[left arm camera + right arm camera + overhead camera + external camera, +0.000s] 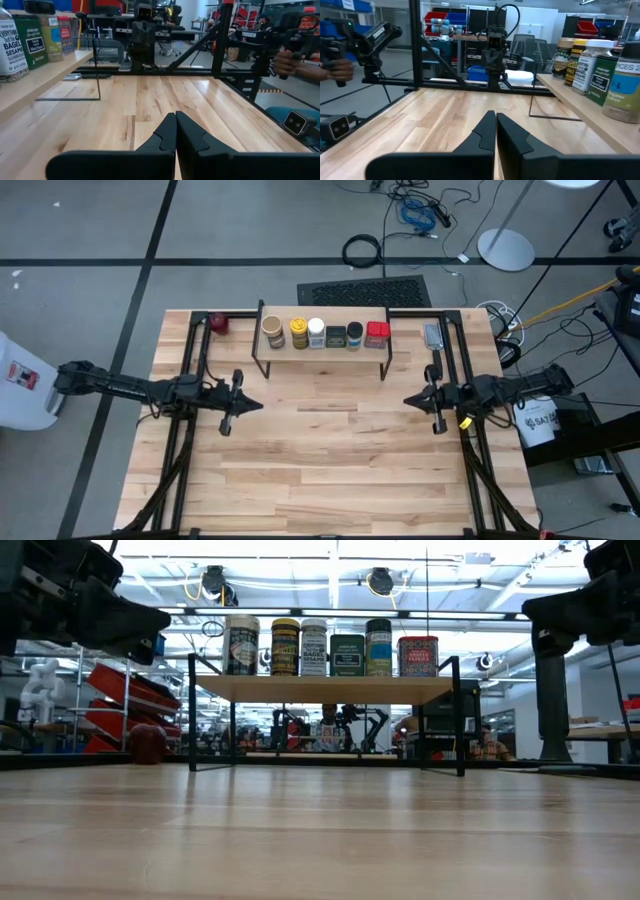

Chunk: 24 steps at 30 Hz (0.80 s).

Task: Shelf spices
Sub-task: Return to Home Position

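Note:
Six spice jars and tins (pixel 325 333) stand in a row on the shelf's wood top (pixel 325 350); in the low view the row of spices (pixel 330 648) sits on the plank (pixel 325 689). The shelf rests on thin black legs at the table's far middle. My left gripper (pixel 257 406) hovers over the table left of centre, shut and empty; its fingers (pixel 175 131) meet in the left wrist view. My right gripper (pixel 408 400) mirrors it on the right side, also shut and empty, fingers (pixel 496 127) together.
A small dark-red round object (pixel 219 323) sits on the table left of the shelf. A grey flat item (pixel 433 336) lies right of the shelf. Black frame rails (pixel 195 360) run along both table sides. A person's hand (pixel 285 62) shows beyond the table.

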Motion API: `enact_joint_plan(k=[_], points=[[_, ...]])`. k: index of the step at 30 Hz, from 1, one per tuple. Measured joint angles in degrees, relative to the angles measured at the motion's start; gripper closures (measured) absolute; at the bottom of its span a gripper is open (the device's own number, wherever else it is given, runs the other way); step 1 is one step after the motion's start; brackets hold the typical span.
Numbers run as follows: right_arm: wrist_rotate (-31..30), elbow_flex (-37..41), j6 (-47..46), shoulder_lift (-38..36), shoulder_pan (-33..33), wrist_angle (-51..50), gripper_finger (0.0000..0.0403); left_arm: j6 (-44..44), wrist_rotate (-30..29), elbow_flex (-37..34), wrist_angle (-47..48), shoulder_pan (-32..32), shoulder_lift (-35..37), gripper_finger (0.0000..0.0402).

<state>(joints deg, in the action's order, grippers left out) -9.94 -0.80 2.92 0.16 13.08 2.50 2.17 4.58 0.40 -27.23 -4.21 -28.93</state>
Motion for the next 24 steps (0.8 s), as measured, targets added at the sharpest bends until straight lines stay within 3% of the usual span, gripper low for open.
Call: enact_joint_plan(k=[24], points=[[7.29,0.00,-0.29,0.63,-12.45,-1.16,0.0403,-2.51,-0.07,-0.02,-2.05,0.00,0.00,0.0400]])
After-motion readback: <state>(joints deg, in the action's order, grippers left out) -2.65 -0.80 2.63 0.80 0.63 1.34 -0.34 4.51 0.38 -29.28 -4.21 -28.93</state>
